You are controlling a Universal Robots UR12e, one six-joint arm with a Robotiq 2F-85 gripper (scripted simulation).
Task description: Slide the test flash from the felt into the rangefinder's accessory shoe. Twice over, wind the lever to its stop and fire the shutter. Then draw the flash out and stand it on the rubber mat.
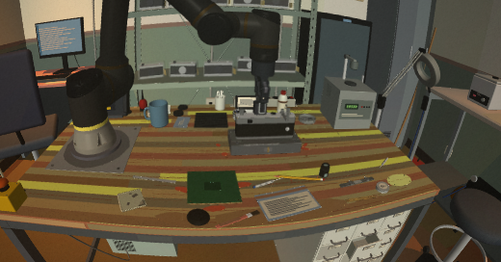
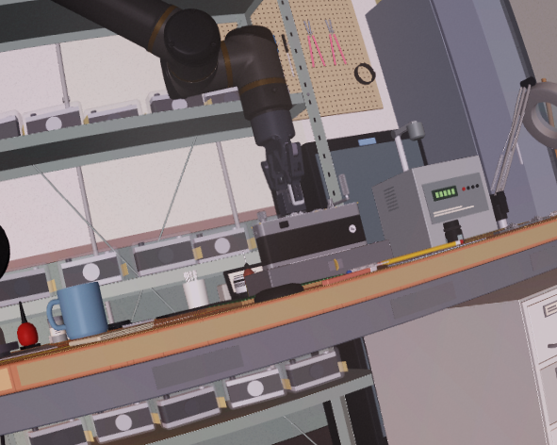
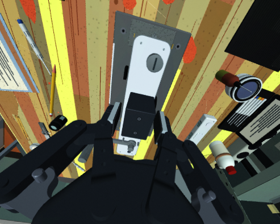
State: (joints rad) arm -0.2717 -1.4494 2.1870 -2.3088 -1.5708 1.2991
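At the middle back of the bench the rangefinder [image 1: 264,124] sits on a grey block [image 1: 264,144]. The black test flash [image 3: 138,116] stands on the camera's white top plate [image 3: 149,71]. My gripper [image 3: 136,122] hangs straight down over the camera, its fingers on either side of the flash. It is open and holds nothing. The wind lever [image 3: 126,143] shows just below the flash, close to the fingers. The green felt [image 1: 213,186] lies near the front edge. The black rubber mat [image 1: 210,120] lies left of the camera. From the second side camera the gripper [image 2: 290,194] hides the flash.
A blue mug [image 1: 157,112] stands left of the mat, near the arm's base [image 1: 91,142]. A grey tester box [image 1: 348,102] stands right of the camera. A white bottle [image 1: 282,99] is behind the camera. A pencil [image 1: 301,177], a small black cylinder [image 1: 324,169] and a card [image 1: 288,204] lie toward the front.
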